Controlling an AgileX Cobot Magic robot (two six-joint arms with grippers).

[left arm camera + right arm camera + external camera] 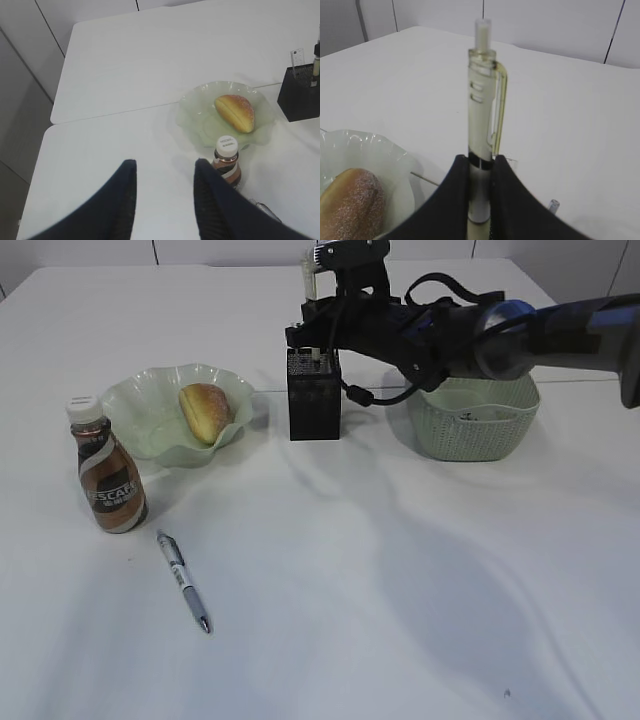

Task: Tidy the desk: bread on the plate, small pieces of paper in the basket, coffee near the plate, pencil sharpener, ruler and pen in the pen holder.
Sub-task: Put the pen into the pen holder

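Pen (pixel 481 125), clear-bodied with a clip, stands upright, clamped between the dark fingers of the right gripper (pixel 480 172), click end up. In the exterior view that gripper (pixel 318 340) sits directly over the black pen holder (pixel 315 395), arm reaching in from the right across the pale green basket (pixel 475 425). Whether the pen tip is already inside the holder I cannot tell.

Second pen (pixel 184 581) lies flat on the white counter (pixel 400 590), near the front, just right of the coffee bottle (pixel 108 480). Bottle is upright, close beside the green scalloped plate (pixel 150 405). Bread roll (pixel 205 410) rests on the plate.

Basket holds something small and white; too indistinct to name. A clear strip (pixel 297 62) sticks up out of the pen holder in the left wrist view, likely the ruler.

Left gripper (pixel 165 197) hangs above the counter's left side with fingers apart, nothing between them, bottle cap just beyond its right finger.
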